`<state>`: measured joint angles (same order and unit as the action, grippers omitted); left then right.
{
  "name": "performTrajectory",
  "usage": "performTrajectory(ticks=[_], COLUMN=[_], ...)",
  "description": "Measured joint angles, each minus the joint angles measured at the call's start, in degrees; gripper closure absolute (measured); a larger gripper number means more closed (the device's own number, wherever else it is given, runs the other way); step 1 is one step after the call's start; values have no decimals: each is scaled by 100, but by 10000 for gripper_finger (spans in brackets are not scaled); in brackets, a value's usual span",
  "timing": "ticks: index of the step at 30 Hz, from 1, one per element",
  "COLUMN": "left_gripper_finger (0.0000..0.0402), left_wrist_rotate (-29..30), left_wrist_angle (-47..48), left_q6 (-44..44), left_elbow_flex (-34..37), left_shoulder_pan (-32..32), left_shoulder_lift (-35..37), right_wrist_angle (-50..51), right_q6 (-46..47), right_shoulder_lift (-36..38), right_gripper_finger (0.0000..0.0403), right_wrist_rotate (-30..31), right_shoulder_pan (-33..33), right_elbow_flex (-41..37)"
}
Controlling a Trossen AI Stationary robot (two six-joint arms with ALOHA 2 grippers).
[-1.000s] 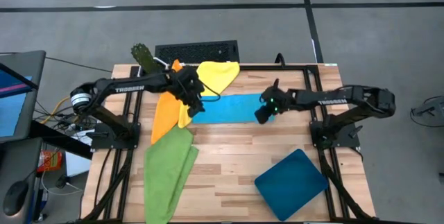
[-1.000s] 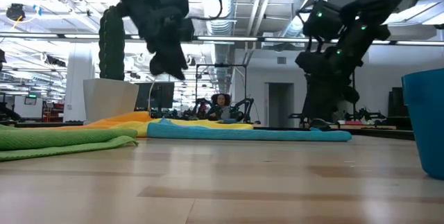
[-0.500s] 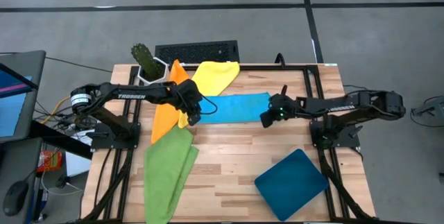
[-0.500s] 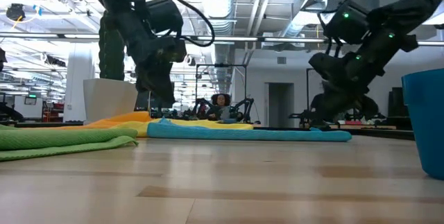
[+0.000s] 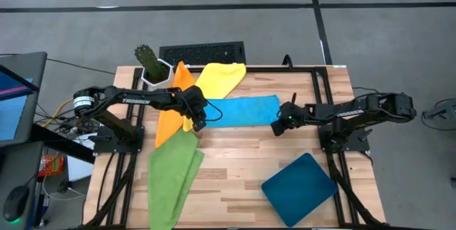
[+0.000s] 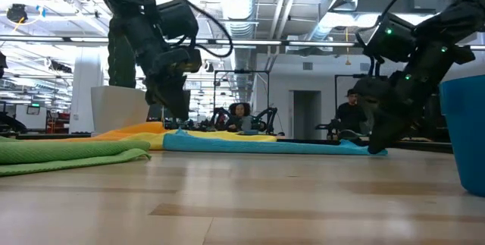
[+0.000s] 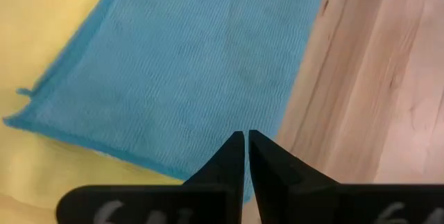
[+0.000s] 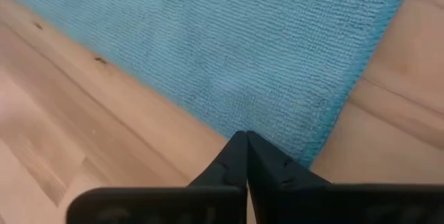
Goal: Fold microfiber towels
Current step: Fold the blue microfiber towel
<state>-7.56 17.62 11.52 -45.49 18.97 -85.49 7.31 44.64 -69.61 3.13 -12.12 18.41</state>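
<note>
At near edge of light blue towel (image 5: 242, 110): left gripper (image 5: 199, 123) above one corner and right gripper (image 5: 278, 127) down at the other. Pinch and lift both evenly (avoid snagging yellow towel (image 5: 221, 77)), carry edge across.

Both pincers lowered, left pincer (image 5: 200, 123), right pincer (image 5: 278, 126), now closed, the left still above light blue towel (image 5: 242, 109)

A wooden table (image 5: 242, 160) filled the frame's centre, bearing a light blue towel (image 5: 242, 109) mid-frame, yellow (image 5: 222, 77) and orange (image 5: 169, 119) towels upper left, a green towel (image 5: 171, 176) lower left, a teal tray (image 5: 298, 189) lower right, and a potted cactus (image 5: 149, 65) at upper left
</note>
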Motion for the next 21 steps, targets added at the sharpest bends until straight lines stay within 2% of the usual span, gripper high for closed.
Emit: performTrajectory(ticks=[6,13,21], left_gripper_finger=[388,388,388], left_wrist_rotate=[191,529,805], left_wrist_angle=[-438,-571,-668], left_q6=[334,320,270], left_elbow_flex=[354,371,371], left_shoulder_pan=[-199,-431,-561], left_shoulder_lift=[0,0,-62], right_wrist_angle=[112,204,229], right_q6=[-2,-46,-52], right_shoulder_lift=[7,7,3], right_gripper_finger=[368,385,369], right_wrist_rotate=[1,0,1], right_shoulder_pan=[0,0,0], right_elbow_flex=[7,14,7])
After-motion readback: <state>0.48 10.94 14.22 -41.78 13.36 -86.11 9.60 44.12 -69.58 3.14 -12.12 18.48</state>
